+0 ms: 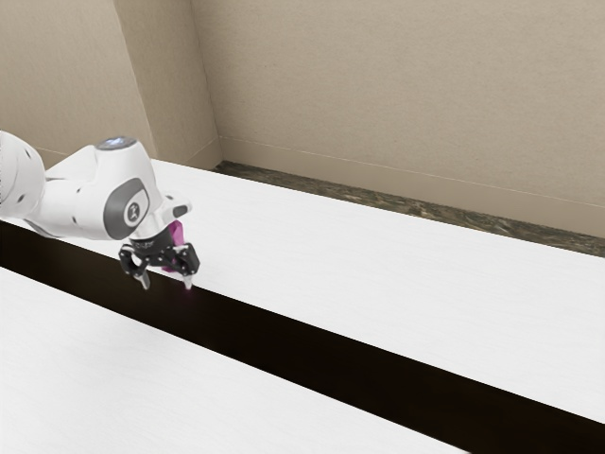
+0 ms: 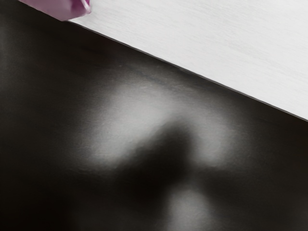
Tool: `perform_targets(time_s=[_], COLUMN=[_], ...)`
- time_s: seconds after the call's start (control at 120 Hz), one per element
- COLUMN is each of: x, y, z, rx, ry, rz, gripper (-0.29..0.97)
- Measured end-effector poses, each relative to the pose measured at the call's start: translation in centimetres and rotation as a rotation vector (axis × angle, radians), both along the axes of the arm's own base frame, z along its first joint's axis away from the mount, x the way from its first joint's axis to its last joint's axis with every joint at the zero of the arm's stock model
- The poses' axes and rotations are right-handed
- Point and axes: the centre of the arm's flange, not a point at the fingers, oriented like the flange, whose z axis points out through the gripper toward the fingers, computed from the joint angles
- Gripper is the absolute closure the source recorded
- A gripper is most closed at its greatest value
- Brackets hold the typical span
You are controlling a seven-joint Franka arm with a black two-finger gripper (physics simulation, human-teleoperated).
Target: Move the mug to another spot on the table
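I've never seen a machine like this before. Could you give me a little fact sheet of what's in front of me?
arm: white, comes in from the exterior view's left
fingers: black pair, apart, holding nothing
mug: pink-purple, mostly hidden behind the hand
table: white, crossed by a black band
mug's spot: on the white top, by the black band's edge
hand's spot: above that edge, close beside the mug
progress: mug not yet grasped

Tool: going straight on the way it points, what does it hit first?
Likely the black strip beside the white tabletop; the tool points down at it. The magenta mug sits off that line. Depth is unclear.
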Motion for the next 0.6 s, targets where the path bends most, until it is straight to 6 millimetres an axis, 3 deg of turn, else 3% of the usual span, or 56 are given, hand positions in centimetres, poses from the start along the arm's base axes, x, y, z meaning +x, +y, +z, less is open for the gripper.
perform_targets(time_s=[0.167,0.375,0.6], x=[1.1,1.6,2.4], y=[1.2,2.5,3.0], z=[-0.2,0.3,0.2], rx=[0.051,0.083,0.111], ry=[-0.101,-0.18,-0.208], rz=[0.041,0.085,0.095], gripper=[0.03,0.29,0.4])
